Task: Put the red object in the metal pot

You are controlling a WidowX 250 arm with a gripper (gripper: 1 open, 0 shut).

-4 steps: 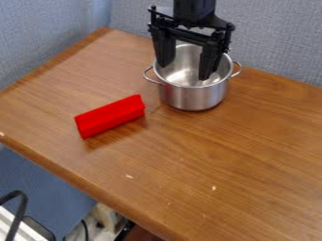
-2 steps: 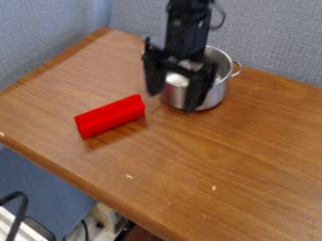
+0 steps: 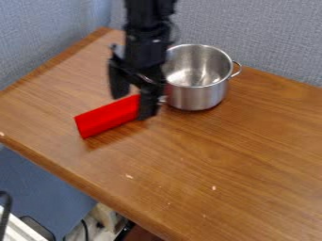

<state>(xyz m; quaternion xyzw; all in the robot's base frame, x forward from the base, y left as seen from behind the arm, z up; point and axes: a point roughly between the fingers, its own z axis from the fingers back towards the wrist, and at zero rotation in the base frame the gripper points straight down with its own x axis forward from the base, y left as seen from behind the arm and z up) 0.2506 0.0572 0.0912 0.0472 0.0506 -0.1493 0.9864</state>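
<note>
The red object is a long bright-red block lying flat on the wooden table, left of centre. My gripper points straight down over the block's right end, low to the table, with its black fingers spread open and nothing between them. The metal pot stands upright just right of the gripper, shiny and empty, with a loop handle on its right side.
The table's left and front edges run diagonally, with floor and cables below the near corner. A blue-grey wall stands behind the table.
The gripper has moved from above the pot leftward and downward, ending over the right end of the red block. The pot and the block have stayed put.
</note>
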